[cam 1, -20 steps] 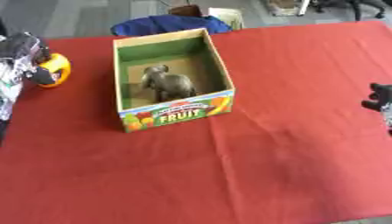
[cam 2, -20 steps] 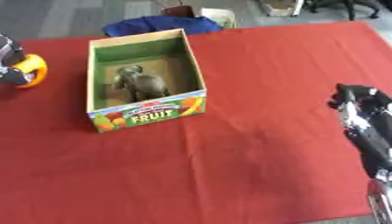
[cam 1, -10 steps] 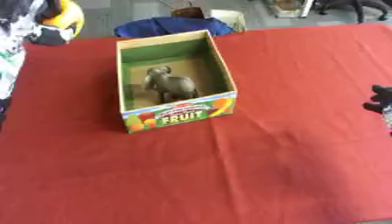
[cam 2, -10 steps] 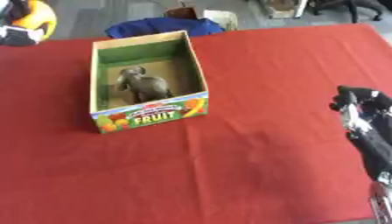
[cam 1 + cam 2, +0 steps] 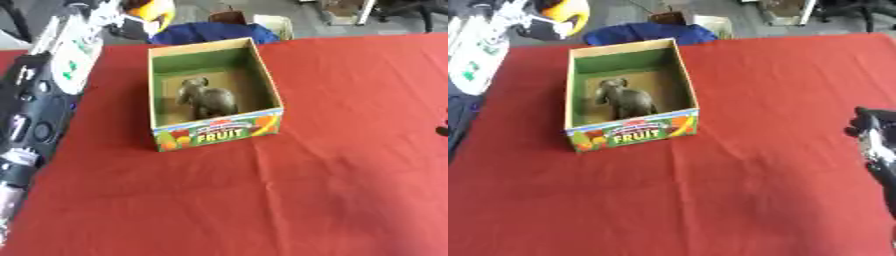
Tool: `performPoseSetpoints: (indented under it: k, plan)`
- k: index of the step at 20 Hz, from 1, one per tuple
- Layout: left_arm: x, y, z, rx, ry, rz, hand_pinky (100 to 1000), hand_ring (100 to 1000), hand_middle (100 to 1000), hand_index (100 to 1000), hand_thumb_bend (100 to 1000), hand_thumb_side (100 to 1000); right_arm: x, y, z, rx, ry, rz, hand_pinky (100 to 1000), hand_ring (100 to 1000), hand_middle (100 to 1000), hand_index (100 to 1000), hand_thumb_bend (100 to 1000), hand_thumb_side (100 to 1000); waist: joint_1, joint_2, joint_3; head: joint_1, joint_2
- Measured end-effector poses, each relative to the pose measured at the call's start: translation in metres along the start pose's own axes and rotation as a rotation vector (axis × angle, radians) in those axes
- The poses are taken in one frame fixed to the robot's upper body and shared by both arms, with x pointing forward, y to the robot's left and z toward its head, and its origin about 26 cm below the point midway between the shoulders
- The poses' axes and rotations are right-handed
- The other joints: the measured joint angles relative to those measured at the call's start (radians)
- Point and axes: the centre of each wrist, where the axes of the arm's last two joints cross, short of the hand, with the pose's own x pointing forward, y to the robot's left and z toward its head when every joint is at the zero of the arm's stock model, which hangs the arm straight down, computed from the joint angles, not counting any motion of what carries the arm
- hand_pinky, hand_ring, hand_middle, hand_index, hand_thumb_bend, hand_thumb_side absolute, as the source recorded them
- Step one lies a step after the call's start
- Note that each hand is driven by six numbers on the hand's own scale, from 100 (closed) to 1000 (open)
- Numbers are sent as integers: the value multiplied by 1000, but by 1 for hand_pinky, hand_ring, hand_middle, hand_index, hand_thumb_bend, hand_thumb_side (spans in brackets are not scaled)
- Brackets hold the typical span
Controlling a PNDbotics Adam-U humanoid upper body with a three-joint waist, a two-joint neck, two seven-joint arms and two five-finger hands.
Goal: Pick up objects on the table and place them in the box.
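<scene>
A red-covered table carries the fruit box, a grey elephant toy inside. The left hand grips an orange-yellow object far-left, lifted beyond the box. Carry it over the opening, release low. Right hand (fingers unclear) idles right.

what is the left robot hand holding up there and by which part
The left robot hand holds an orange and yellow object at the far left, above the box. Where on it the fingers close cannot be told.
</scene>
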Motion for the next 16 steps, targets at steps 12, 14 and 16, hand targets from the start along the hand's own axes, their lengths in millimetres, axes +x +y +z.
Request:
performPoseSetpoints:
  k: [12,14,16]
  plan:
    - [41,-69,-11,-60,-54,-1,661,622,616,721,814,239,2,4,-4,23,-13,-7,744,888,546,646,117,333,-1,18,-21,29,-13]
    - [43,-72,-11,-52,-61,0,694,670,664,746,920,363,2,4,-4,26,-13,-8,744,888,546,646,117,333,-2,18,-21,29,-17]
    - [44,-73,-10,-37,-63,15,719,705,701,760,946,406,2,4,-4,27,-12,-9,744,888,546,646,116,334,-2,18,-19,29,-17]
